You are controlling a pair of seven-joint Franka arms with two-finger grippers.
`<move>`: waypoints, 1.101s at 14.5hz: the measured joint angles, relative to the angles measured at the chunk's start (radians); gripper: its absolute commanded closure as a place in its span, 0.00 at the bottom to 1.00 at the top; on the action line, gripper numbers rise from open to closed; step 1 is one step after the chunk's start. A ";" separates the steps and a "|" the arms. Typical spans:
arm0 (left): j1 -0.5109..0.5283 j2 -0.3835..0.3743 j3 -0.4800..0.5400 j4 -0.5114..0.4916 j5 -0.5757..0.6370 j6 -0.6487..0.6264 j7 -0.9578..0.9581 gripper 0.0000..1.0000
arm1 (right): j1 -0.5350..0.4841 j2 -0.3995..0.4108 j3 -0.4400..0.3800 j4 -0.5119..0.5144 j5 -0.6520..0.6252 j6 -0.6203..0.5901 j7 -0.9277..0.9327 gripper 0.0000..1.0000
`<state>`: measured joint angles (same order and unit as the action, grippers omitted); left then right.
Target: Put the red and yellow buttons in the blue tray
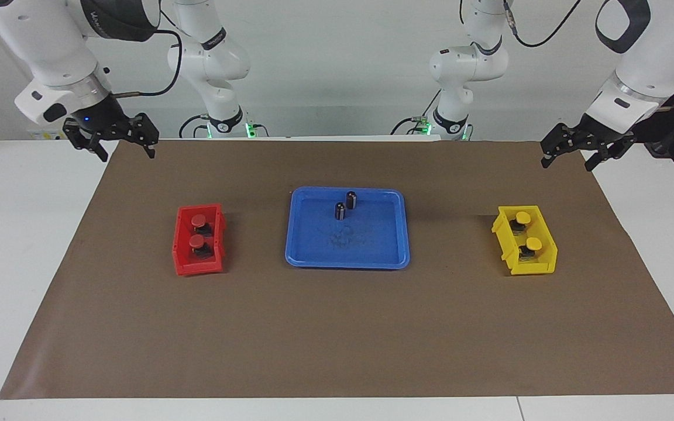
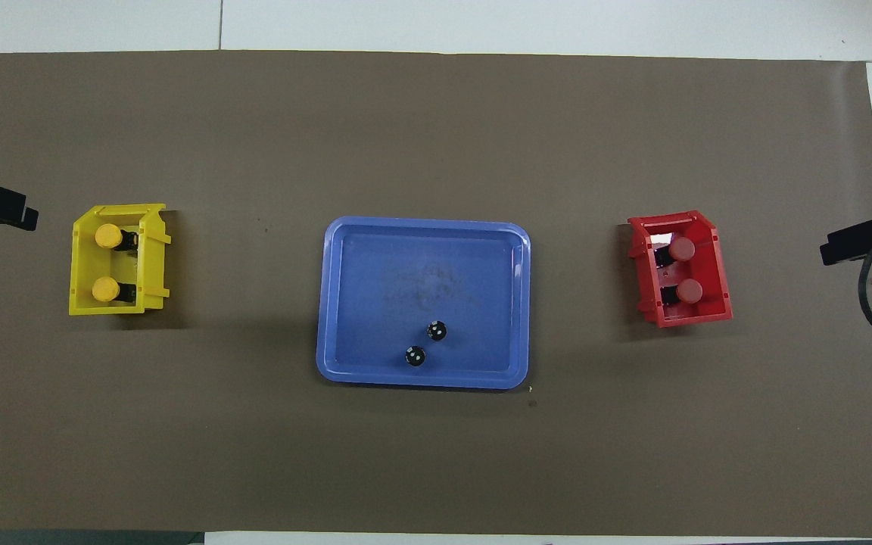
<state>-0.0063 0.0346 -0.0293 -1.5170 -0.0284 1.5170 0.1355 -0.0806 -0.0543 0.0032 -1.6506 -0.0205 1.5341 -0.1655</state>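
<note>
Four push buttons, none yet in the blue tray (image 1: 347, 257): two red buttons (image 1: 198, 220) (image 1: 196, 241) sit one nearer the robots than the other in the small red bin (image 1: 185, 266), toward the right arm's end of the table; two yellow buttons (image 1: 523, 218) (image 1: 533, 244) sit likewise in the small yellow bin (image 1: 539, 269), toward the left arm's end. Tray lies midway between the bins on the brown mat (image 1: 337, 339), well apart from both. Two black capless cylinders (image 1: 351, 199) (image 1: 340, 211) stand upright in the tray's half nearer the robots.

Right gripper (image 1: 119, 143): raised over the mat's edge at its own end, fingers spread, holding nothing. Left gripper (image 1: 568, 156): raised over the mat's edge at its own end, fingers spread, holding nothing. Both arms wait.

Hazards, as judged:
- Bin walls are deep and the buttons sit close together; a finger may strike a wall or the neighbouring button and tip the bin.
- Round caps may slip from a grip taken too high.
- A button set down near the cylinders could topple them.
</note>
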 measured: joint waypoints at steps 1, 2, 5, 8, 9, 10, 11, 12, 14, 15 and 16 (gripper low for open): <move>0.000 0.000 0.000 0.000 0.000 0.000 0.000 0.00 | 0.000 0.000 0.000 0.000 0.000 0.000 0.000 0.00; 0.000 0.000 0.000 0.000 0.000 0.000 0.000 0.00 | 0.000 0.000 0.000 0.000 0.000 0.000 0.000 0.00; 0.000 0.000 0.000 0.000 0.000 0.000 0.000 0.00 | 0.000 0.000 0.000 0.000 0.000 0.000 0.000 0.00; 0.000 0.000 0.000 0.000 0.000 0.000 0.000 0.00 | -0.001 0.000 0.000 0.000 0.000 0.000 0.000 0.00; 0.000 0.000 0.000 0.000 0.000 0.000 0.000 0.00 | -0.002 0.000 -0.001 0.000 0.000 0.000 0.000 0.00; 0.000 0.000 0.000 0.000 0.000 0.000 0.000 0.00 | -0.003 0.000 -0.002 0.000 0.000 0.000 0.000 0.00; 0.000 0.000 0.000 0.000 0.000 0.000 0.000 0.00 | -0.002 0.000 -0.002 0.000 0.000 0.000 0.000 0.01; 0.000 0.000 0.000 0.000 0.000 0.000 0.000 0.00 | -0.001 0.000 -0.001 0.000 0.000 0.000 0.000 0.12; 0.000 0.000 0.000 0.000 0.000 0.000 0.000 0.00 | 0.001 0.000 0.003 0.000 0.002 0.005 0.000 0.21; 0.000 0.000 0.000 0.000 0.000 0.000 0.000 0.00 | 0.004 0.001 0.008 -0.001 0.003 0.023 0.000 0.25; 0.000 0.000 0.000 0.000 0.000 0.000 0.000 0.00 | 0.012 0.004 0.012 -0.002 0.004 0.051 0.000 0.31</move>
<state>-0.0063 0.0346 -0.0293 -1.5170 -0.0284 1.5170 0.1355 -0.0682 -0.0507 0.0156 -1.6528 -0.0164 1.5854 -0.1653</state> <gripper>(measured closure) 0.000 0.207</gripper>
